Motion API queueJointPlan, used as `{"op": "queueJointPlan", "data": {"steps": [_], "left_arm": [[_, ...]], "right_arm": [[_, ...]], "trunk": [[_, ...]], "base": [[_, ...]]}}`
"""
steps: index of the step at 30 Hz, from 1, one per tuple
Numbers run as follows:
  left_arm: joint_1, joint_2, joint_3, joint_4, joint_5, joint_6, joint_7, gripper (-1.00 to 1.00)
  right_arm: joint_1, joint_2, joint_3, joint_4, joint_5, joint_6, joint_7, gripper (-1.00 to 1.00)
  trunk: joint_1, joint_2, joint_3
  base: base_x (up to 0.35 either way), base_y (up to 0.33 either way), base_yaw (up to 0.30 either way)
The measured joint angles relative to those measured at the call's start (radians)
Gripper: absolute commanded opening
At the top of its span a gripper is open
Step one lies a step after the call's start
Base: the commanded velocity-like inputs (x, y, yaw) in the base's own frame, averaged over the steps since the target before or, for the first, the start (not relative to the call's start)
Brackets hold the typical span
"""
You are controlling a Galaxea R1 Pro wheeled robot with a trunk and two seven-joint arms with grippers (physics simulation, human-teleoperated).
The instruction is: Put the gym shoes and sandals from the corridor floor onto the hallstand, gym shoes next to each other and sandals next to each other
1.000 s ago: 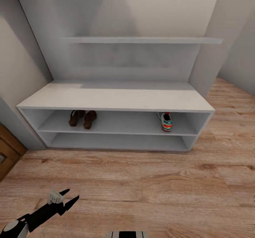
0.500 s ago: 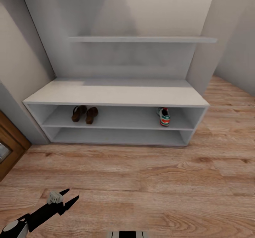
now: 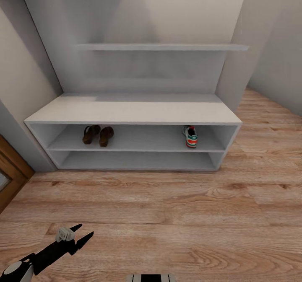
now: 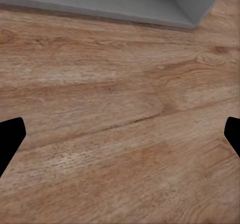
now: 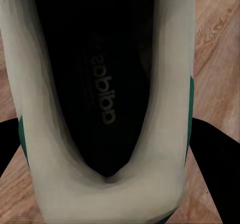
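Wood plank corridor floor [image 3: 167,215] runs up to the grey hallstand [image 3: 134,111] at 12 o'clock. On its upper shelf, two sandals [image 3: 97,134] sit side by side at left, one gym shoe [image 3: 191,136] far right. Left gripper [image 3: 82,234] hangs wide open at 7 o'clock; right gripper [image 5: 107,149] clamps the other sneaker [image 5: 100,84].

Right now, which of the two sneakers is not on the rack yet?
The sneaker between the right tool's fingers, seen close up over the wood floor. The other sneaker already sits on the rack's upper shelf, at its right end.
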State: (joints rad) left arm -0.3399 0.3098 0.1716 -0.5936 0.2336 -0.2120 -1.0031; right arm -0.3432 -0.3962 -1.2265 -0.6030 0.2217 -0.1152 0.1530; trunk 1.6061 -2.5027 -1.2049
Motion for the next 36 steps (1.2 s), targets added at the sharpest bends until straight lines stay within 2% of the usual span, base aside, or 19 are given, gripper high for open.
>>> {"op": "queueJointPlan", "data": {"steps": [2,6,9,10,11,12,13,14,15,16,18,21,24,27,31,33,34,35,36], "left_arm": [[0.000,0.000,0.000,0.000,0.000,0.000,0.000,1.00],[0.000,0.000,-0.001,0.004,-0.001,-0.004,-0.002,1.00],[0.000,0.003,0.000,0.005,-0.002,-0.004,-0.004,1.00],[0.000,0.004,0.000,0.006,-0.002,-0.005,-0.004,1.00],[0.000,0.005,0.000,0.008,-0.002,-0.005,-0.004,1.00],[0.000,0.005,0.001,0.009,-0.002,-0.005,-0.004,1.00],[0.000,0.006,0.001,0.010,-0.002,-0.006,-0.004,1.00],[0.000,0.007,0.001,0.011,-0.002,-0.006,-0.004,1.00],[0.000,0.008,0.001,0.012,-0.002,-0.006,-0.005,1.00],[0.000,0.008,0.001,0.013,-0.002,-0.006,-0.005,1.00],[0.000,0.009,0.001,0.014,-0.002,-0.006,-0.007,1.00],[0.000,0.009,0.001,0.021,-0.002,-0.007,-0.008,1.00],[0.000,0.010,0.002,0.030,-0.002,-0.007,-0.010,1.00],[0.000,0.011,0.002,0.033,-0.005,-0.008,-0.011,1.00],[0.003,0.012,0.001,0.034,-0.006,-0.015,-0.012,1.00],[0.012,0.011,0.000,0.034,-0.010,-0.032,-0.017,1.00],[0.021,0.009,-0.003,0.034,-0.015,-0.044,-0.053,1.00],[0.021,0.010,-0.003,0.034,-0.015,-0.045,-0.063,1.00],[0.022,0.010,-0.002,0.034,-0.016,-0.047,-0.100,1.00]], "right_arm": [[0.001,0.008,0.000,-0.002,0.000,-0.001,0.000,-1.00],[0.001,0.070,0.012,0.007,0.006,-0.027,0.003,-1.00],[0.000,0.126,0.101,0.008,0.016,-0.032,0.004,-1.00],[0.000,0.148,0.169,0.009,0.025,-0.033,0.004,-1.00],[0.000,0.175,0.260,0.008,0.032,-0.033,0.002,-1.00],[0.000,0.184,0.305,0.008,0.033,-0.033,-0.001,-1.00],[-0.001,0.202,0.392,0.007,0.037,-0.033,-0.001,-1.00],[0.000,0.214,0.447,0.007,0.037,-0.032,-0.003,-1.00],[-0.001,0.231,0.526,0.005,0.037,-0.031,-0.004,-1.00],[-0.001,0.258,0.607,0.003,0.038,-0.027,-0.006,-1.00],[-0.004,0.287,0.682,0.002,0.037,-0.013,-0.009,-1.00],[-0.026,0.339,0.735,-0.001,0.037,0.044,-0.015,-1.00],[-0.091,0.396,0.762,0.001,0.039,0.173,-0.019,-1.00],[-0.168,0.427,0.792,0.003,0.036,0.314,-0.025,-1.00],[-0.250,0.450,0.852,0.005,0.033,0.420,-0.042,-1.00],[-0.307,0.485,0.885,0.007,0.032,0.465,-0.085,-1.00],[-0.362,0.543,0.900,0.008,0.051,0.509,-0.192,-1.00],[-0.380,0.561,0.905,0.007,0.033,0.513,-0.204,-1.00],[-0.400,0.569,0.907,0.007,0.042,0.521,-0.230,-1.00]], "trunk": [[0.000,0.000,0.000],[0.000,0.000,0.000],[0.000,0.000,0.000],[0.000,0.000,0.000],[0.000,0.000,0.000],[0.000,0.000,0.000],[0.000,0.000,0.000],[0.000,0.000,0.000],[0.000,0.000,0.000],[0.000,0.000,0.000],[0.000,0.000,0.000],[0.000,0.000,0.000],[0.000,0.000,0.000],[0.000,0.000,0.000],[0.000,0.000,0.000],[0.000,0.000,0.000],[0.000,0.000,0.000],[0.000,0.000,0.000],[0.000,0.000,0.000]], "base": [[0.000,0.000,-0.003],[0.000,0.000,0.000],[0.000,0.000,0.000],[0.000,0.000,0.000],[0.000,0.000,0.000],[0.000,0.000,0.000],[0.000,0.000,0.000],[0.000,0.000,0.000],[0.000,0.000,0.000],[0.000,0.000,0.000],[0.000,0.000,0.000],[0.000,0.000,0.000],[0.000,0.000,0.000],[0.000,0.000,0.000],[0.000,0.000,0.000],[0.000,0.000,0.000],[0.000,0.000,0.000],[0.000,0.000,0.000],[0.000,0.000,0.000]]}}
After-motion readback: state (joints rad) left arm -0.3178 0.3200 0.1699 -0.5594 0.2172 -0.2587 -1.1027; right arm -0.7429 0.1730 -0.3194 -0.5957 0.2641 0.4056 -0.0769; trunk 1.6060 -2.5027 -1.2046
